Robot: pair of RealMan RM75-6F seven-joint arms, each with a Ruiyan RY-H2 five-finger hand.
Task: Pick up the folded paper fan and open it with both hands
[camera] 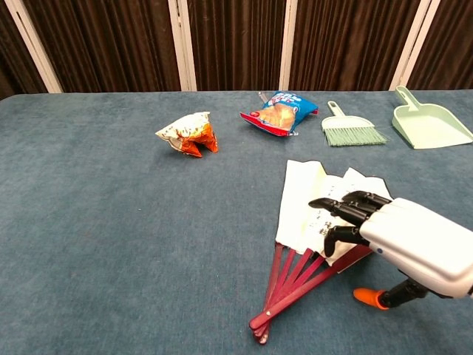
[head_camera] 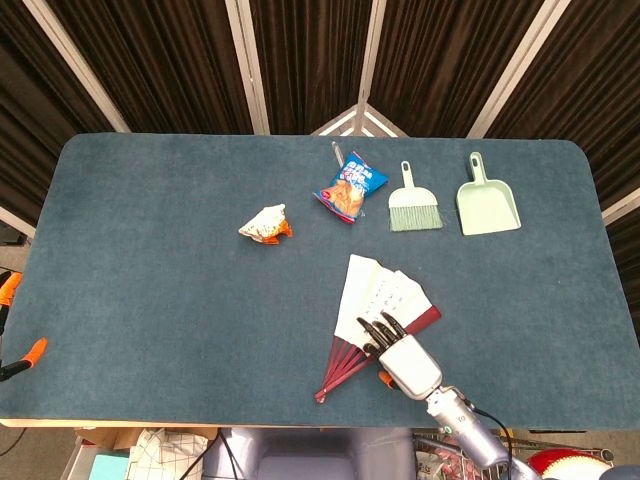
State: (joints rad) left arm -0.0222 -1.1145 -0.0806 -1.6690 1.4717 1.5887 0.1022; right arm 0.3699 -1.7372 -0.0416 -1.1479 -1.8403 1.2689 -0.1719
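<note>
Fan: lies flat on the blue table, near the front edge and right of the middle; it is partly spread, with white paper panels fanned toward the back and dark red ribs running together to a pivot at the front left.
Fan, chest view: small dark writing shows on the paper; the red ribs lie on the cloth and nothing lifts them.
Right hand: white shell with black fingers, over the fan's right part where paper meets ribs; the fingers are apart and lightly curled, pointing left and toward the back above the paper. They hold nothing; whether the fingertips touch the paper I cannot tell.
Right arm: comes in from the front right corner, with an orange part below the hand, just above the table.
Left hand: only the head view shows part of it, at the far left edge.
Crumpled wrapper: orange and white, well left and back of the fan.
Snack bag: blue, behind the fan, toward the back of the table.
Brush: pale green, right of the snack bag, bristles toward the front.
Dustpan: pale green, just right of the brush, apart from it.
Curtains: dark, with pale poles, behind the table.
</note>
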